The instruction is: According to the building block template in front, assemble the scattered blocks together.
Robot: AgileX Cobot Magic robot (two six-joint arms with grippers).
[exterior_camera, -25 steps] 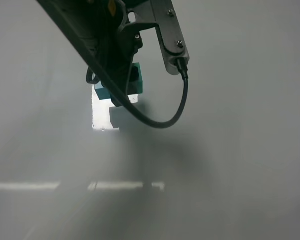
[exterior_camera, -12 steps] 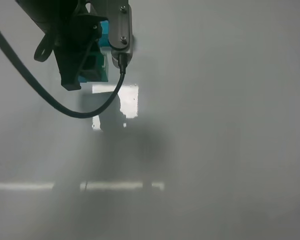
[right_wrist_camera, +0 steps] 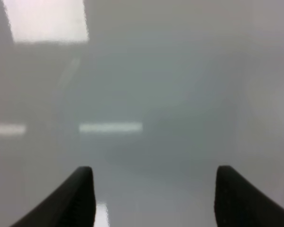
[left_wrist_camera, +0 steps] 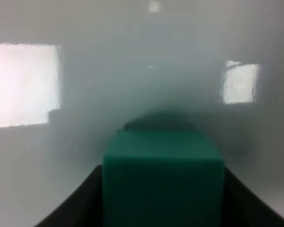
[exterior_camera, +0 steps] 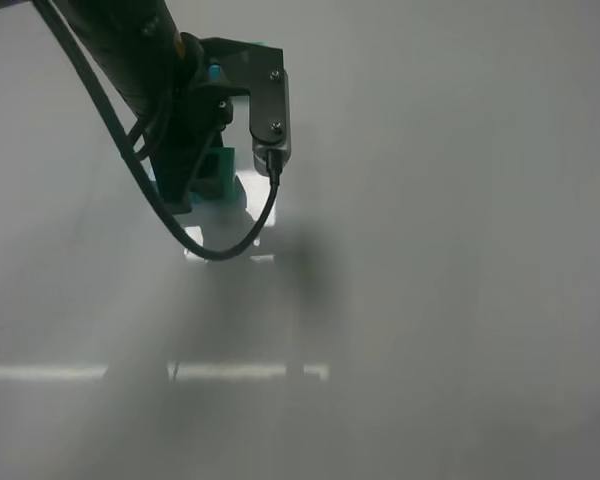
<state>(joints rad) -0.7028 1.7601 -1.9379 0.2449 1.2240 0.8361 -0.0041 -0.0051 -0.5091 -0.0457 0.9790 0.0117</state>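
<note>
- High view: the left claw (exterior_camera: pixel 202 180) hung over the grey table (exterior_camera: pixel 450 300), closed on a green block (exterior_camera: pixel 216 172).
- Left wrist: the block filled the jaws; lower it squarely.
- Right wrist: the right claw (right_wrist_camera: pixel 154 189) stood open, empty.

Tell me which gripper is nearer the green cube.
Left. The left gripper is shut on the green cube. The right gripper shows only bare table between its open jaws.
</note>
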